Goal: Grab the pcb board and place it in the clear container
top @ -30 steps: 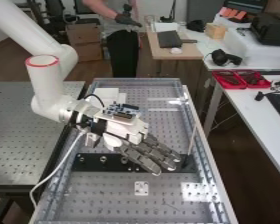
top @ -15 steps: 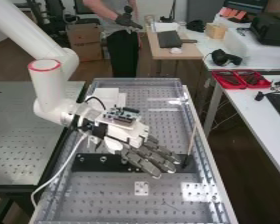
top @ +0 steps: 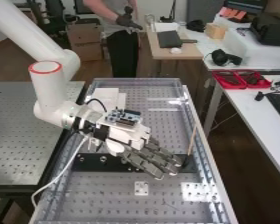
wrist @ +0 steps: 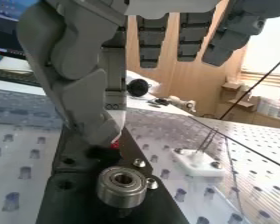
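Dark-grey robot hand (top: 149, 159) | fingers straight | over black bar (top: 92, 162), long axis crosswise

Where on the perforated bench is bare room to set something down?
In the high view: left of the white plate, nearer than the black bar; also beyond the hand, right of the white pieces. Crowded: the bar, with its bearing.

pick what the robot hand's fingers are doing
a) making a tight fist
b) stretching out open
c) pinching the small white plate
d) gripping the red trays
b: the hand has its fingers extended, and the small white plate sits apart from them, as do the red trays.
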Tool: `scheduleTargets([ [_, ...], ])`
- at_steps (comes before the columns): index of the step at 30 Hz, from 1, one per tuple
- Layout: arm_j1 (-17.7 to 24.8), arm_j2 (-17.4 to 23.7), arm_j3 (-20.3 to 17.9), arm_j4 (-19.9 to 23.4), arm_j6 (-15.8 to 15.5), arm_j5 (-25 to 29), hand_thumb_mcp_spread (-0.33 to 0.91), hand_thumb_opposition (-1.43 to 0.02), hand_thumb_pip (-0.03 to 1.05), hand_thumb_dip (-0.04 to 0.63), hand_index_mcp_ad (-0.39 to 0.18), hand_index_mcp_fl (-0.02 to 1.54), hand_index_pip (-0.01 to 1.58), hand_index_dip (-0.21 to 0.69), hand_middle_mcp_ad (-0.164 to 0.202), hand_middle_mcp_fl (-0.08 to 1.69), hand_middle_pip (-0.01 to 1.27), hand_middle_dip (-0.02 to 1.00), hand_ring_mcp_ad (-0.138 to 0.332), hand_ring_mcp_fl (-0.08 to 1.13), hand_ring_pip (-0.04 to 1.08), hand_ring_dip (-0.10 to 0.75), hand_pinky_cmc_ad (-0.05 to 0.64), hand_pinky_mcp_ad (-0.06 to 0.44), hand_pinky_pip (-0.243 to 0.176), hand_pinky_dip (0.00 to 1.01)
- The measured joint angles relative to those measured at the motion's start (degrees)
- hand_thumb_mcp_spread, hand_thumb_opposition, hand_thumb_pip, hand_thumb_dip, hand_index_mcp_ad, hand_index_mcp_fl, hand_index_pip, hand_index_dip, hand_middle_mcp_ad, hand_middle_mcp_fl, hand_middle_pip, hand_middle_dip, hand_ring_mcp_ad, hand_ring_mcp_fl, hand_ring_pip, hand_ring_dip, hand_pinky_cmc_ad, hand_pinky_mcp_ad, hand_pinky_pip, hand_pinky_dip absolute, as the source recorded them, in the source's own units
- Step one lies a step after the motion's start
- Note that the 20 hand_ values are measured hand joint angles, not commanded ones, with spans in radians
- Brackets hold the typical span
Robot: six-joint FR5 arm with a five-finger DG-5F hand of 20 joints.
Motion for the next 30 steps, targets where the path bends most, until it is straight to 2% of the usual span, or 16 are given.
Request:
scheduleTargets([
  [5, -0.2, -0.1, 0.1, 0.1, 0.1, -0.2, 0.49, -0.91, 0.67, 0.316, -0.164, 0.35, 1.54, 0.140, 0.033, 0.04, 0.15, 0.13, 0.157, 0.01, 0.09, 0.019, 0.326, 0.171, -0.089, 0.19],
  [30, -0.4, -0.7, 1.0, -0.4, 0.7, -1.4, 0.50, -0.97, 0.67, 0.314, -0.161, 0.40, 1.53, 0.140, 0.031, 0.05, 0.15, 0.14, 0.159, 0.01, 0.09, 0.017, 0.323, 0.168, -0.075, 0.19],
])
